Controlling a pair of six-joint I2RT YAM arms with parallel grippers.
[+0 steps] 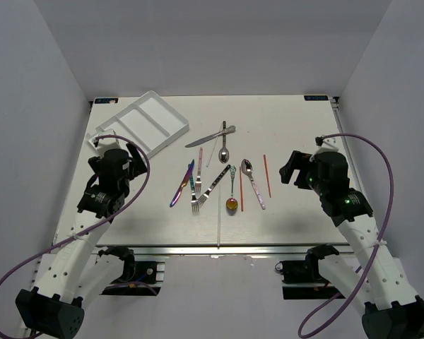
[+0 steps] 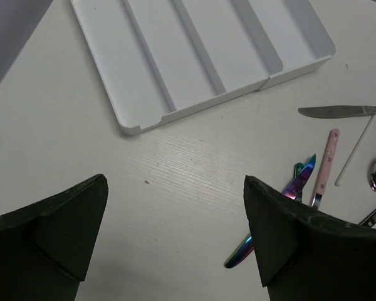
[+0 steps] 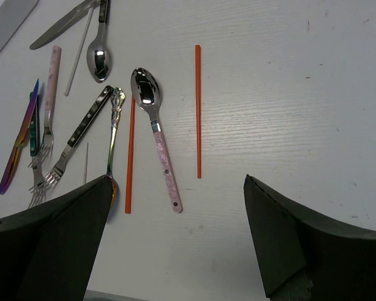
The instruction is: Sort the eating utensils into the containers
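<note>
Hovering over the table (image 1: pixel 304 127), left gripper (image 2: pixel 175 188) and right gripper (image 3: pixel 177 185) both show fingers apart. Right wrist view, not left, shows pink-handled spoon (image 3: pixel 156 135) between two red sticks (image 3: pixel 198 113), mid-table. Beyond, white tray (image 1: pixel 148 116) sits far-left; only left wrist view shows its dividers close.

Glossy white plastic cutlery tray (image 2: pixel 150 56), polished metal pink-handled spoon (image 3: pixel 158 141), shiny iridescent knife (image 1: pixel 182 185), matt faintly grained tabletop (image 2: pixel 175 169)
</note>
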